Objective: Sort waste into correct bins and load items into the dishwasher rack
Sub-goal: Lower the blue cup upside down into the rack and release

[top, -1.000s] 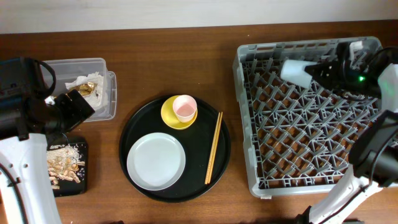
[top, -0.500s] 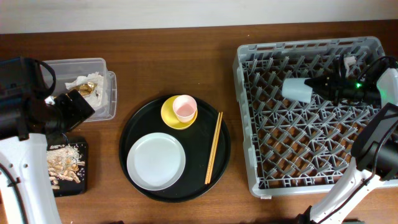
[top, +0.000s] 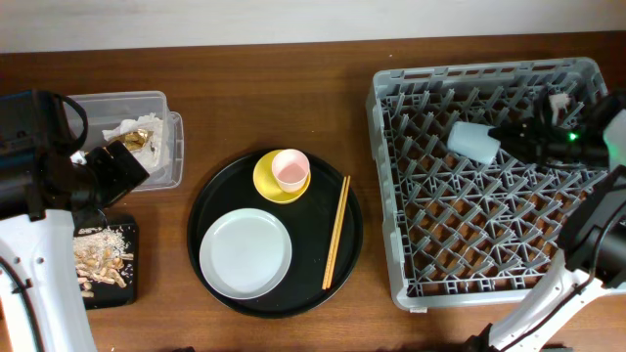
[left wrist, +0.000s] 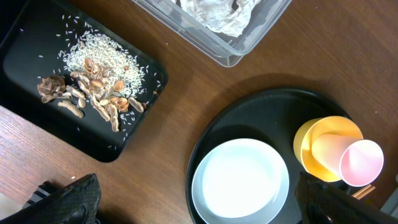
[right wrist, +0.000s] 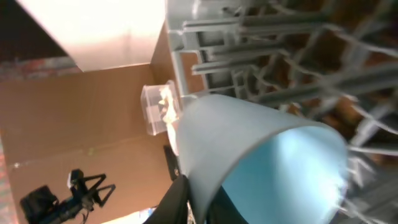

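Note:
My right gripper (top: 501,141) is shut on the light blue cup (top: 473,140), holding it on its side over the far part of the grey dishwasher rack (top: 489,244). In the right wrist view the cup (right wrist: 261,149) fills the lower middle of the frame, its rim pinched between the fingers (right wrist: 180,199). My left gripper (top: 122,166) is open and empty, high above the table; its view shows the grey plate (left wrist: 240,180), yellow dish (left wrist: 311,137) and pink cup (left wrist: 360,162). Chopsticks (top: 336,232) lie on the round tray. Wrappers (top: 132,132) are in the clear tub (top: 161,103). Food scraps (top: 98,259) are on the flat black tray (top: 127,284).
The large round black tray (top: 210,196) holds the plate (top: 245,253), the yellow dish (top: 266,181) with the pink cup (top: 290,169) in it, and the chopsticks. Bare wood table lies between the tray and the rack.
My right gripper has carried the blue cup from the rack's far edge toward its middle and slightly right. The left arm has not moved.

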### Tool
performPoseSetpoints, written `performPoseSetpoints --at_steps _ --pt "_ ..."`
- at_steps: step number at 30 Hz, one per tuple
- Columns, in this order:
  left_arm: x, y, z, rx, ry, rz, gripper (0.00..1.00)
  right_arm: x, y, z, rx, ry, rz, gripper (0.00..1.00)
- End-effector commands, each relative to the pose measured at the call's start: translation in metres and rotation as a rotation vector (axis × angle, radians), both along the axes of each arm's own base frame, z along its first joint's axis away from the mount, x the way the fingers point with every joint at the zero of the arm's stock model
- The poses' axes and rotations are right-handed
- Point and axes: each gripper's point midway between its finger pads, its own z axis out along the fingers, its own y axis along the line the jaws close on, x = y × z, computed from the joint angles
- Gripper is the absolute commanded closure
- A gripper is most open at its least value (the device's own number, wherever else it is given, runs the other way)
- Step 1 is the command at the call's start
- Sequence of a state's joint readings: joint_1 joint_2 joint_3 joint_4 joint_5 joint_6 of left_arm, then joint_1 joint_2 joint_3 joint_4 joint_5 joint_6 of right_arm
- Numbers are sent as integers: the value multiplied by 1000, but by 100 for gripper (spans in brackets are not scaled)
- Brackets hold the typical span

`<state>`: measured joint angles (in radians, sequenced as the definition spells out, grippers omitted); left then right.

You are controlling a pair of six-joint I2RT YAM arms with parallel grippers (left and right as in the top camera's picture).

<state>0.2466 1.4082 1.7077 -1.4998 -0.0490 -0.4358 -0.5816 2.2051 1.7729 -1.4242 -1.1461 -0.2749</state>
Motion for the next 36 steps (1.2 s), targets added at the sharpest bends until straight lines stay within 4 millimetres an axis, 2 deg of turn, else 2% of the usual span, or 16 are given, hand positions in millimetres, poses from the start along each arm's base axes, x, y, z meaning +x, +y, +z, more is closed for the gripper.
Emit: performPoseSetpoints --at_steps 1,6,9,12,16,18,21,23,25,28,31,36 --pt "1 1 4 -1 -15 8 1 -19 -24 -26 -153 109 18 78" --pt "1 1 4 -2 -15 8 1 -24 -37 -5 -196 104 -4 74" --pt "1 1 4 -2 -15 8 1 -35 -55 12 -284 180 -50 73" --pt "1 1 4 -1 -15 8 1 -46 -62 44 -327 170 -78 74" --pt "1 1 4 -1 -15 9 1 -57 -53 83 -429 102 -81 74" --pt "1 1 4 -2 -15 8 1 -60 -41 101 -498 61 -58 74" --pt "1 1 4 -2 -15 8 1 -57 -26 110 -569 25 -21 75" --pt "1 1 4 -1 -15 8 1 -48 -16 105 -639 44 -2 81" --pt "1 1 4 -1 -15 8 1 -36 -13 90 -765 100 10 95" --pt "1 1 4 -1 -15 8 1 -18 -10 63 -945 207 -3 96" --pt "1 1 4 -2 -15 8 1 -9 -5 44 -1013 264 13 96" --pt "1 1 4 -2 -15 8 1 -3 -2 -2 -1055 375 84 96"
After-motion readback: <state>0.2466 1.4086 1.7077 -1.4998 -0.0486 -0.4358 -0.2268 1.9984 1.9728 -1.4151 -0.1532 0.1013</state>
